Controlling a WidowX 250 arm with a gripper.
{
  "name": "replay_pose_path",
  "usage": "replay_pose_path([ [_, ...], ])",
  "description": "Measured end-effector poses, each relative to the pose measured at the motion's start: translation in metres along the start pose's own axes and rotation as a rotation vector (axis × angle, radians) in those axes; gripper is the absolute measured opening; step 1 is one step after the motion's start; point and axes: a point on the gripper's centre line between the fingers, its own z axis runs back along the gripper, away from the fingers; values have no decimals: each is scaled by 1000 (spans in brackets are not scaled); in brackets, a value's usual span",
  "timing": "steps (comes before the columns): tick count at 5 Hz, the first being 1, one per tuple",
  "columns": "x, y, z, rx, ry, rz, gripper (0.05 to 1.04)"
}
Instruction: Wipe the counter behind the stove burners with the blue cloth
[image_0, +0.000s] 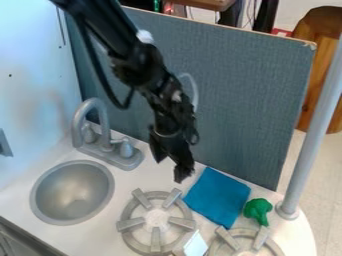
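The gripper (169, 169) hangs spread; dipping low toward four o'clock, it could drag the blue cloth (217, 196) into the broccoli (258, 210)

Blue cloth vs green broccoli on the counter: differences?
Cloth is blue; broccoli is green.
Cloth lies flat; broccoli is lumpy, with a stalk.
Cloth covers more counter than broccoli.
Cloth is nearer the end effector than broccoli.
Shared: both rest on the counter.
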Motion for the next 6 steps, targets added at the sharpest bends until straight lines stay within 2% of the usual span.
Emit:
replay_pose_path([
  [1,10,-9,-42,-15,77,8,1004],
  [2,24,-18,-56,-4,86,5,1003],
  [3,35,-33,-65,-26,93,-13,1004],
  [4,42,-39,-78,-23,99,-15,1004],
  [6,59,-51,-97,-4,117,-17,1003],
])
